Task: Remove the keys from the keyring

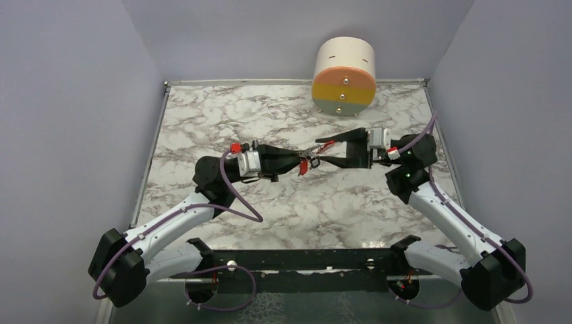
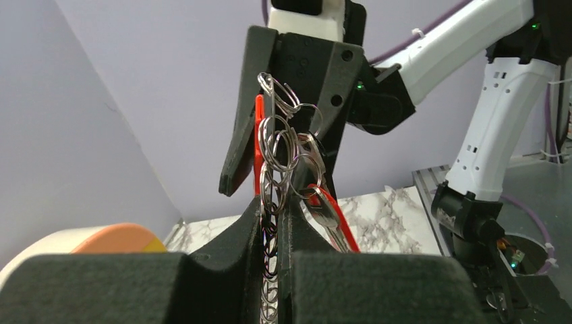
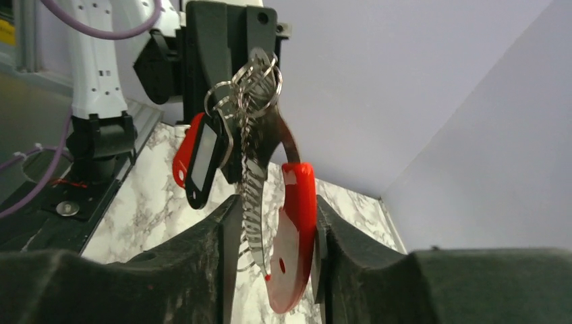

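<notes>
One left hand (image 1: 301, 160), one right hand (image 1: 324, 156), one keyring (image 3: 297, 216), two keys (image 3: 200, 162), one cylinder (image 1: 344, 67).

Left arm (image 1: 168, 226), right arm (image 1: 445, 209): white shells, black joints, purple cables (image 1: 243, 202). Left gripper (image 1: 301, 162), right gripper (image 1: 325, 150): matte black wedge fingers (image 2: 222, 270).

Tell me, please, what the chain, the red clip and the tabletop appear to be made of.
The chain looks like bare silvery metal, with bright glints. The red clip is glossy, likely plastic or painted metal; it reflects light smoothly. The tabletop shows marble veining, perhaps printed laminate; real stone cannot be ruled out.
</notes>
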`<state>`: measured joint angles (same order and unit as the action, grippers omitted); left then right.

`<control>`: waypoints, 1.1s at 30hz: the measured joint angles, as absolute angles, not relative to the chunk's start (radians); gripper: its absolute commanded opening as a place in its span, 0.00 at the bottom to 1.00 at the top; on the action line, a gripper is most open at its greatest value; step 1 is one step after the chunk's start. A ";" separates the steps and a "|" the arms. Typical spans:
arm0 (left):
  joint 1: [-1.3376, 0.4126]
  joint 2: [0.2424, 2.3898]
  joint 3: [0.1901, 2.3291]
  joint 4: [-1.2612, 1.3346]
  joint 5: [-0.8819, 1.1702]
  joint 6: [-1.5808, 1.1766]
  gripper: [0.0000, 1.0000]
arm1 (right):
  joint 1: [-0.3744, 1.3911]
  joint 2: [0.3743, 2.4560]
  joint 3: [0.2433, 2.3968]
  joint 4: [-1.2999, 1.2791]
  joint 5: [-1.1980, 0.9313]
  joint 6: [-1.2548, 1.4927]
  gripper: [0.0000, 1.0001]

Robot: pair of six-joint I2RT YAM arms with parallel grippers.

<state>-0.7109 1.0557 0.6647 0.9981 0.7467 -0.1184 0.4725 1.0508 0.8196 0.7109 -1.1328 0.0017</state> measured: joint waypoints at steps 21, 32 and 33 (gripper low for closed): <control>-0.714 0.975 0.571 0.903 0.446 -0.035 0.00 | 0.583 0.777 0.538 0.736 -0.673 -0.070 0.07; -0.723 1.005 0.572 0.896 0.373 0.020 0.00 | 0.943 1.018 0.638 0.686 -0.403 -0.323 0.13; -0.725 1.005 0.572 0.896 0.368 0.022 0.00 | 0.944 1.018 0.639 0.690 -0.394 -0.328 0.13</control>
<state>-0.7246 1.0046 0.5716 0.8955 0.3676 0.0223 0.9443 1.0180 0.6392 0.6899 -0.3939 -0.3279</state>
